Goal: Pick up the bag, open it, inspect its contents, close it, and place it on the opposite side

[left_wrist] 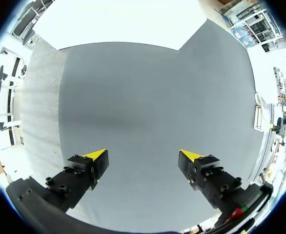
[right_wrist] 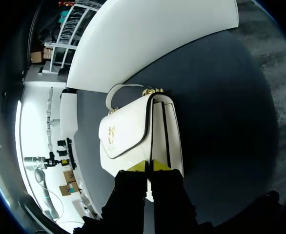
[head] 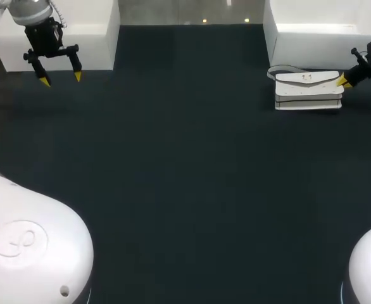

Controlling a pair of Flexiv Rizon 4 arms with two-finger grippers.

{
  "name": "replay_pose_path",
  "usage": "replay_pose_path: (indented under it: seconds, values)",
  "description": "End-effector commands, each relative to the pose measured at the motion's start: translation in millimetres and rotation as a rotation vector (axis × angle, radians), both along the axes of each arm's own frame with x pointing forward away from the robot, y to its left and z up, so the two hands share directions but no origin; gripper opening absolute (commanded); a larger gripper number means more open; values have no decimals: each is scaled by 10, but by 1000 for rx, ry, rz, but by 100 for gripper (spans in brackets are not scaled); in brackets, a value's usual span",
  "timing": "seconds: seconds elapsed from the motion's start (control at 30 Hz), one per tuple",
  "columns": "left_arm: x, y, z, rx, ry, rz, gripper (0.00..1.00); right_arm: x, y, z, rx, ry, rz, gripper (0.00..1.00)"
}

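Dark desk [head: 185, 177]: white bag [head: 308, 90], flap shut, at far right; right hand [head: 344, 80], tips together, against its end, likely positioning; left hand [head: 60, 77] spread, idle.

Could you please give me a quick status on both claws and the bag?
Left claw open, hanging over bare table far from the bag. Right claw shut, tips at the side of the white bag. Bag on its back, flap shut, near a white box. Nothing in the way.
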State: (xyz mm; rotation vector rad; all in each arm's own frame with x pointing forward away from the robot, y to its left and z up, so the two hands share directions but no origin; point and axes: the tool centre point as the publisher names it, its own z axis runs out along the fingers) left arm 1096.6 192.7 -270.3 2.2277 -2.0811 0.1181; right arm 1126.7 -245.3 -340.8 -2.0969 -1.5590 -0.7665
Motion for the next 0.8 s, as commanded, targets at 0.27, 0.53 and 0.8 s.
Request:
replay_pose_path:
  seconds: [0.27, 0.53, 0.8]
  values:
    - [-119, -149, 109, 28, -104, -110, 100, 125, -404, 105, -73, -18, -19, 0]
    - [-158, -230, 128, 42, -154, -158, 100, 203, -693, 118, -94, -28, -22, 0]
    - [-164, -249, 135, 54, -153, -168, 100, 292, -712, 31, -100, -6, 12, 0]
